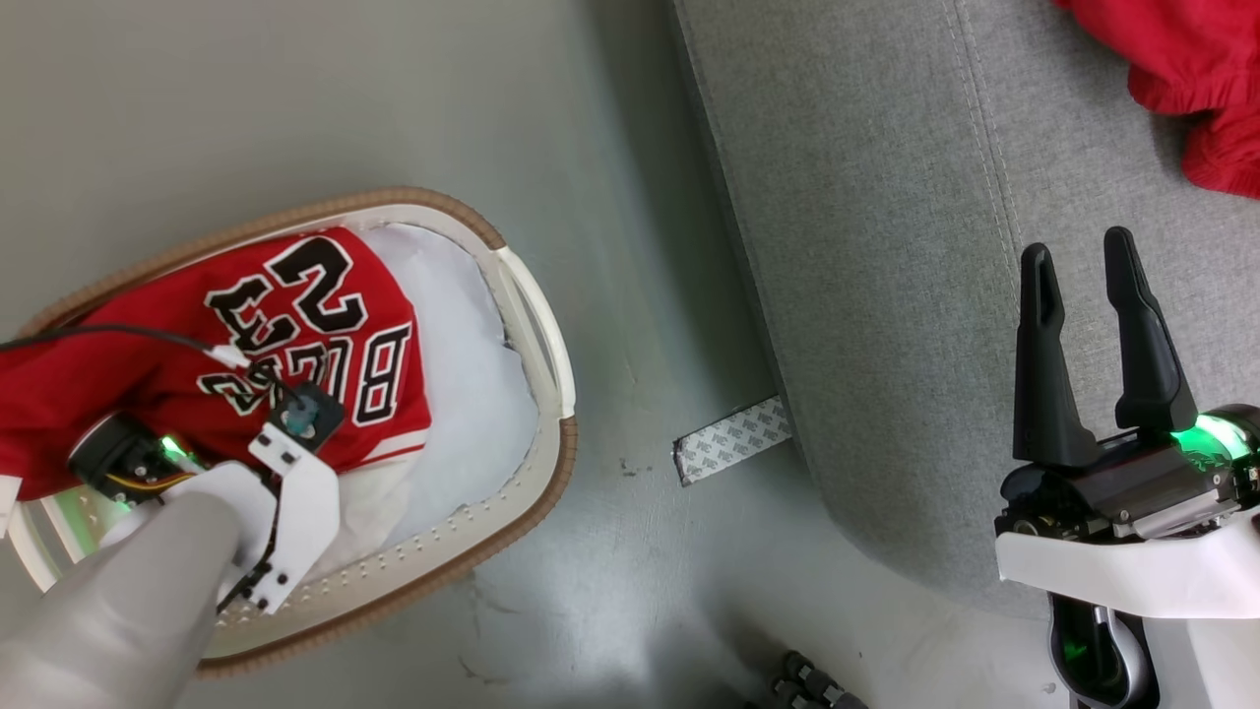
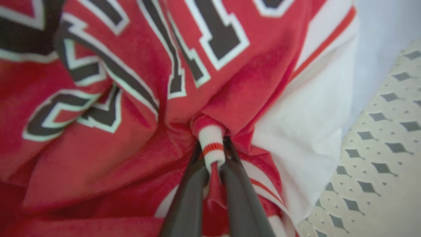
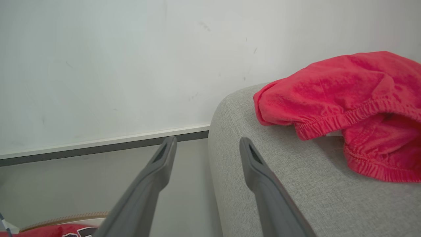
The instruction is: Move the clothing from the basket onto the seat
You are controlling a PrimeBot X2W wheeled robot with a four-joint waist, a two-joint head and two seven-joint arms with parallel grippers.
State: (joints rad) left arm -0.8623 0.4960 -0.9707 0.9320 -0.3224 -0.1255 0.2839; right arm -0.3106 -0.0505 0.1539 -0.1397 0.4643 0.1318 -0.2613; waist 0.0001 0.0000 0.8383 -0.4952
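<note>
Left gripper (image 2: 212, 154) clamped on jersey, nothing lifted yet

Its fingers are closed almost together on a bunched fold of the jersey (image 1: 295, 325): red cloth and a white ribbed band with a red stripe are pinched between them. Right gripper (image 1: 1076, 246) is spread wide and holds nothing, parked over the near right part of the seat (image 1: 886, 246)

Handling, as judged:
- jersey is taken to be light, soft and limp; it will drape and trail once raised, so height is needed to clear the rim
- smooth knit may slip from a thin pinch; the ribbed band is thicker and is judged the better hold
- a gathered fold is preferred to a single layer

Containers:
- basket (image 1: 566, 463) is set on the floor at left, well apart from the seat
- its left part is covered by the jersey, lettering up, with white cloth (image 1: 364, 502) showing at the near edge
- its right part is lined by a pale pad (image 1: 472, 374), not to be taken
- whether more clothing lies underneath cannot be told
- one red garment (image 1: 1181, 59) with an elastic hem is already laid on the seat, far right
</note>
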